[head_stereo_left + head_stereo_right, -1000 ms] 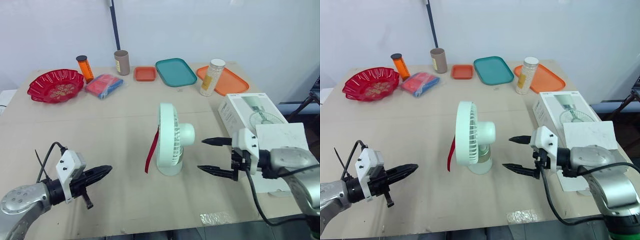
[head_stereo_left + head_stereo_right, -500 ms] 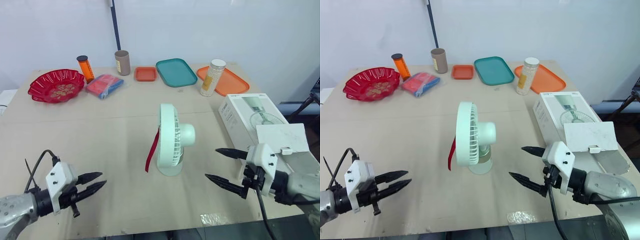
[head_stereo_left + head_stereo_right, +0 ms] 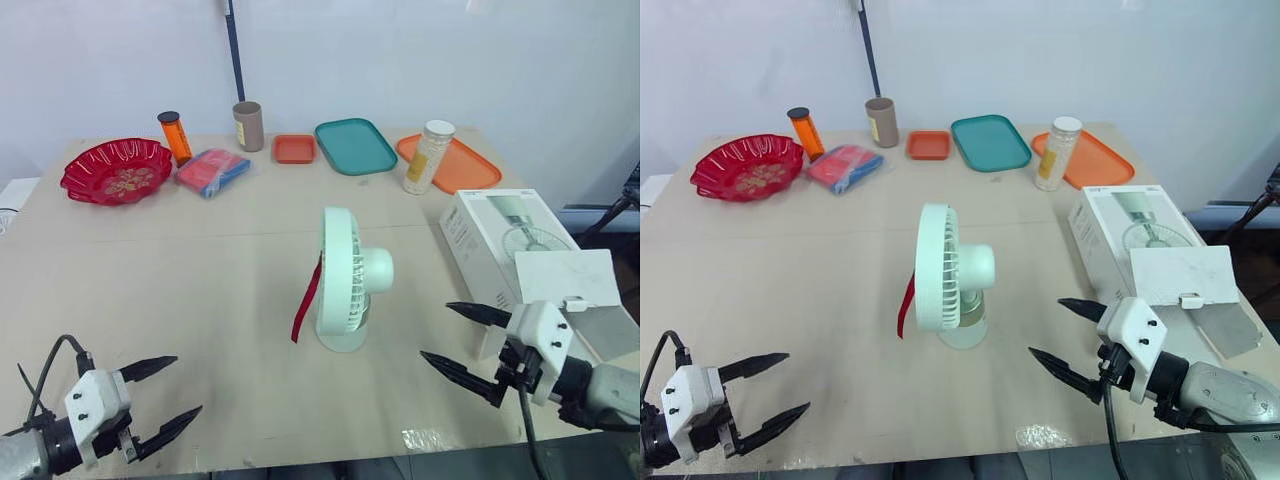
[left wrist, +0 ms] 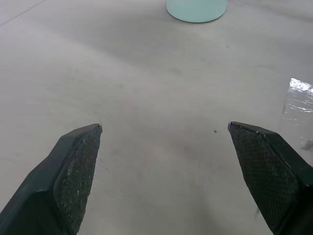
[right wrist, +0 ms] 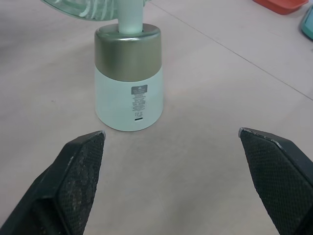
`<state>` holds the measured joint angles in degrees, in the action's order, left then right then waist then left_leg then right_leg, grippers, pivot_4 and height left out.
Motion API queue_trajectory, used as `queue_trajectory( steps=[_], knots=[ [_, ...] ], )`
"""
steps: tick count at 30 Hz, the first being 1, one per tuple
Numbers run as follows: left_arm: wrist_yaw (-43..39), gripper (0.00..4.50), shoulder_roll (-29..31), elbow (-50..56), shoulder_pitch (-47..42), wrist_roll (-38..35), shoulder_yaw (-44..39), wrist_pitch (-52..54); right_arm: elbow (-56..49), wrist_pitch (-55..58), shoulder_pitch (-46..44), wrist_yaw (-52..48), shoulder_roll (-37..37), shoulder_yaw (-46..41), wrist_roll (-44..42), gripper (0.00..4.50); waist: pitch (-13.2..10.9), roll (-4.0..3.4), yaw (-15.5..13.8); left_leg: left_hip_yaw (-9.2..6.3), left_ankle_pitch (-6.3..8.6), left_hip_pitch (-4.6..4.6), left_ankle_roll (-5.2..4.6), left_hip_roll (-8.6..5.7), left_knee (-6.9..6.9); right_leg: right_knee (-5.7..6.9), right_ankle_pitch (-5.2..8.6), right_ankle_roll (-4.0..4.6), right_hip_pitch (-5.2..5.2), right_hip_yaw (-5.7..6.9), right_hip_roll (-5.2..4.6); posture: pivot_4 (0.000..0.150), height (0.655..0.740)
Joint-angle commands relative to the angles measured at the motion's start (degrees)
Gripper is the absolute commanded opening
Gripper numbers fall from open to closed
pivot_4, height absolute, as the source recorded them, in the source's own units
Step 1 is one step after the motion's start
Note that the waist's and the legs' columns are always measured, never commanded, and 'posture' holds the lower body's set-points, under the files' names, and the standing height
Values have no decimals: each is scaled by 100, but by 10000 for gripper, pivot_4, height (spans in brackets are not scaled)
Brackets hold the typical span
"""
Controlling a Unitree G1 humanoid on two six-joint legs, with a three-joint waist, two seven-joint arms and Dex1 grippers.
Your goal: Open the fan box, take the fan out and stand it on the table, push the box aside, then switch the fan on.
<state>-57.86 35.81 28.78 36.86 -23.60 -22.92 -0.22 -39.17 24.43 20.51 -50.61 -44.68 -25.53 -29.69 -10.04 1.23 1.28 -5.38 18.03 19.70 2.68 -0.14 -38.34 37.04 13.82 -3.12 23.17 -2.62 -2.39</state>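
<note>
The fan (image 3: 345, 290) stands just in front of the wide-open right claw (image 3: 435, 330), much nearer than the open left claw (image 3: 188, 383).

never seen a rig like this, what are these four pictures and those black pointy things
This is a humanoid robot with two arms, each ending in a gripper of two black fingers. The two wide pictures come from the camera on its head, looking down over a tan table. The two close-ups come from wrist cameras looking along each gripper's fingers. The left gripper and right gripper are both open and hold nothing. A mint-green desk fan with a red ribbon stands upright mid-table; its white cardboard box lies on the robot's right, flap open. Along the far edge sit a red bowl, an orange bottle, a brown cup, a blue and red packet, a small orange tray, a teal tray, a larger orange tray and a white-lidded jar.
</note>
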Motion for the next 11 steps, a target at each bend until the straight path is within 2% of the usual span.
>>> queue_trajectory(
  steps=[1, 11],
  knots=[
    [76, 44369, -29, 176, 33, 18, 20, -108, 70, -125, 89, -164, -119, -390, -27, 45000, 0, 0, 0, 0, 0, 0, 0, 0, 0, 0, -1, 1, 0, 0, 0, 1500, 7400],
    [238, 44369, -21, 50, -256, 101, 31, -126, 162, -288, 402, -372, -76, -721, -23, 45000, 1, -1, 0, 5, 2, 0, -4, 2, 1, 0, 1, -1, -4, -3, 3, 1500, 7400]
  ],
)
